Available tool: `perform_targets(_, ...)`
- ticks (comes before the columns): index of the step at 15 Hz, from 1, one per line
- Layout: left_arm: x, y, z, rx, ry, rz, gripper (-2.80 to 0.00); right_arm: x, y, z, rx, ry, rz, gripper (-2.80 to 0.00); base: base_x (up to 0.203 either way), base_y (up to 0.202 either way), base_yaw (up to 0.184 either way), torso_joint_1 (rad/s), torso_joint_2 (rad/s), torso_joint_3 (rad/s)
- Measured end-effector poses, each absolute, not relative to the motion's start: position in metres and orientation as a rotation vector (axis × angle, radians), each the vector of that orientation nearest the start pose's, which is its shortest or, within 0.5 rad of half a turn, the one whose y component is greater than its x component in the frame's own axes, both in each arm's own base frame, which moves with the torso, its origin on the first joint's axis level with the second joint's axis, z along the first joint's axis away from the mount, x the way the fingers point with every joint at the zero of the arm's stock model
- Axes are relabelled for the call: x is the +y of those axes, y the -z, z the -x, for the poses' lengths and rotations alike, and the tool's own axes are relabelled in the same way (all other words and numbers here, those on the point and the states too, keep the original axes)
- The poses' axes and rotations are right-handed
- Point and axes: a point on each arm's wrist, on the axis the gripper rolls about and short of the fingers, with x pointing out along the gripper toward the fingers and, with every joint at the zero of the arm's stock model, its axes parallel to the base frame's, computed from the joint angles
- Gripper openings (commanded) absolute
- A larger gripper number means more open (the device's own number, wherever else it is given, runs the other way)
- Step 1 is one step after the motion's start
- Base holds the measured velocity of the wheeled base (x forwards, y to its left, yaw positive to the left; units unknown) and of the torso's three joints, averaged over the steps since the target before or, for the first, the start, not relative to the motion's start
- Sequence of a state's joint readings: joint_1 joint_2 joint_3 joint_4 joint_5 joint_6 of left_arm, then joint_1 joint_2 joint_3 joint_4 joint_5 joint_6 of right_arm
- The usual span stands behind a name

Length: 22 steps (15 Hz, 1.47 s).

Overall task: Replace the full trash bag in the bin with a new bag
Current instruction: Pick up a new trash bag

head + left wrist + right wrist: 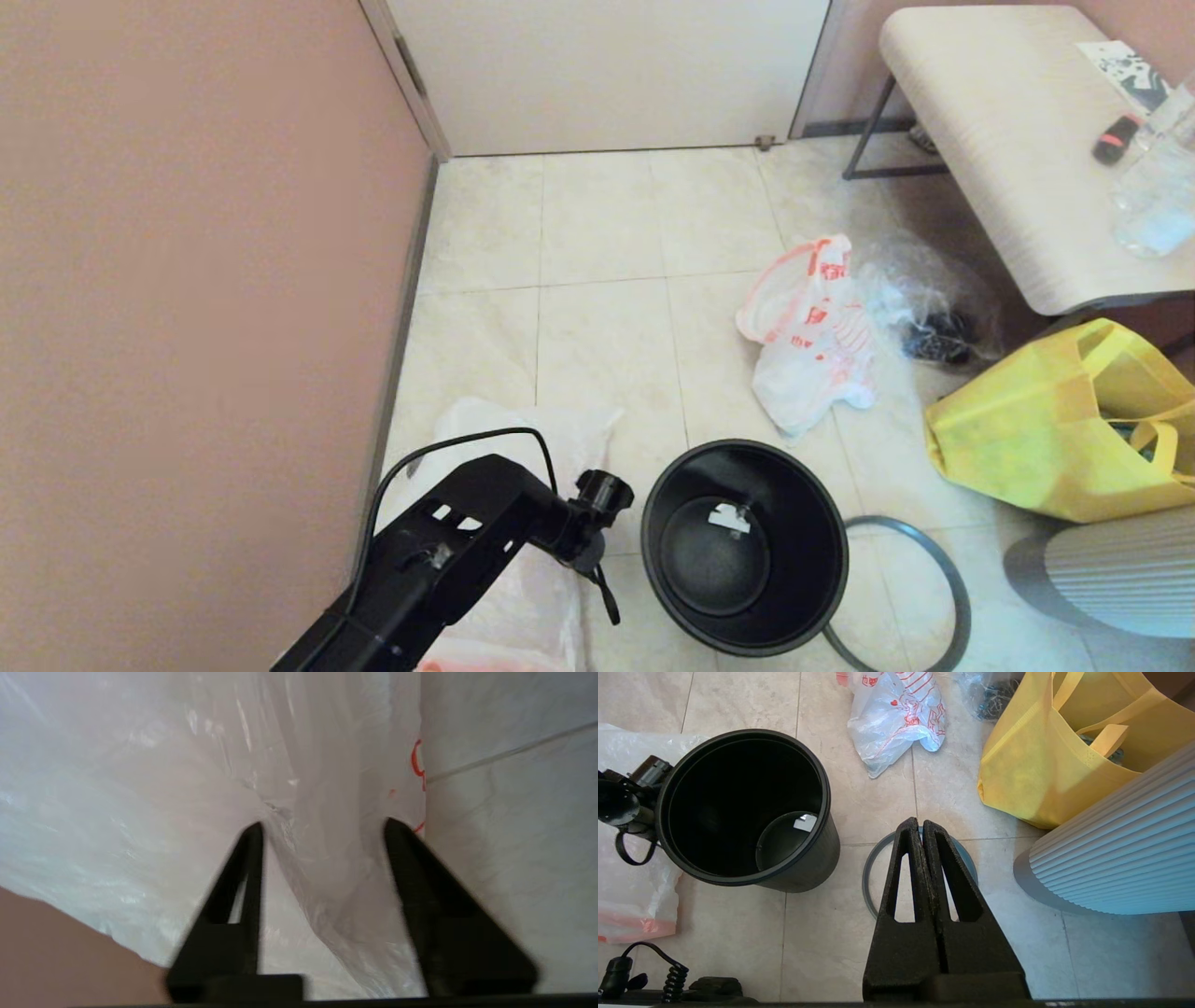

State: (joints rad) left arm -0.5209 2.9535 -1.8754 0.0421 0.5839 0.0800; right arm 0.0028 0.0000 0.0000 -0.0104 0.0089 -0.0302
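Thin white plastic of the new bag [327,868], lying flat on the floor at near left, just left of the empty bin [744,546]. Left tool [322,828] directly over it, pointing down, jaws apart astride a raised fold, not yet pinched. Right tool [921,828] pressed together, empty, parked above the grey ring [871,877] to the bin's right. Full trash bag [812,336] already out, farther off on the tiles. Nearer arm: plainly the left.
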Motion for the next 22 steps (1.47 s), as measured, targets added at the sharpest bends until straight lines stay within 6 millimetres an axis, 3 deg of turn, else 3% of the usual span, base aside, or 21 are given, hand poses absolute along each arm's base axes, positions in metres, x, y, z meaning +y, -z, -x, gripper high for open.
perform_targets(3,-0.227,0.138,-0.423,0.987,-0.009,-0.622,-2.8,0.0,-0.077,0.023,-0.011,-0.012,0.03,-2.8,0.0,0.0,0.0,0.0,0.0,0.0)
perform_targets(5,-0.223,0.116,-0.415,1.046,0.013,-0.56,-2.8,0.0,-0.077,0.023,-0.011,-0.012,0.03,-2.8,0.0,0.0,0.0,0.0,0.0,0.0)
perform_targets(8,-0.215,0.066,-0.392,1.225,0.031,-0.404,-2.8,0.0,-0.077,0.023,-0.011,-0.012,0.03,-2.8,0.0,0.0,0.0,0.0,0.0,0.0)
perform_targets(11,-0.2,0.016,-0.361,1.344,0.045,-0.293,-2.8,0.0,-0.077,0.023,-0.011,-0.012,0.03,-2.8,0.0,0.0,0.0,0.0,0.0,0.0)
perform_targets(16,-0.18,-0.06,-0.308,1.314,0.087,-0.201,-2.8,0.0,-0.077,0.023,-0.011,-0.012,0.03,-2.8,0.0,0.0,0.0,0.0,0.0,0.0)
perform_targets(22,-0.186,-0.144,-0.223,1.185,0.271,-0.156,-2.8,0.0,-0.077,0.023,-0.011,-0.012,0.03,-2.8,0.0,0.0,0.0,0.0,0.0,0.0)
